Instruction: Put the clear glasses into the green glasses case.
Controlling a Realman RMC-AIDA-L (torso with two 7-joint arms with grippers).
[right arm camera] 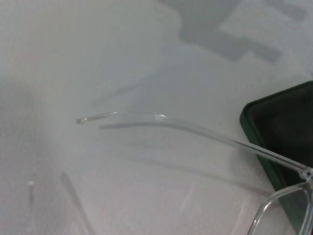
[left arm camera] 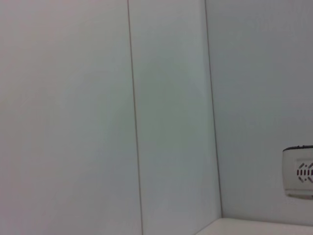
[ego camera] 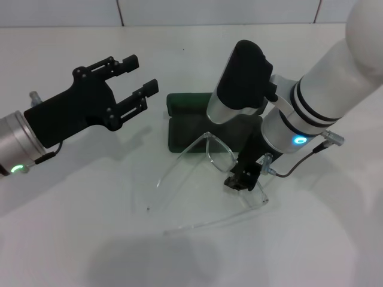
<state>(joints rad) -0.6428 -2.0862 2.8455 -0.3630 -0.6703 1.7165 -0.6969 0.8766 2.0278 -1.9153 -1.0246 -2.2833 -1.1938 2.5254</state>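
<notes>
The clear glasses rest just in front of the green glasses case, which lies open in the middle of the white table. My right gripper is closing on the glasses' frame at the right lens, and the arm hides the right part of the case. One thin clear arm reaches left, the other trails toward the front. In the right wrist view a clear arm of the glasses runs above its shadow beside the case's corner. My left gripper is open, held above the table left of the case.
The white table spreads to the front and left. White wall panels stand behind it. The left wrist view holds only wall panels and a small white vented box at one edge.
</notes>
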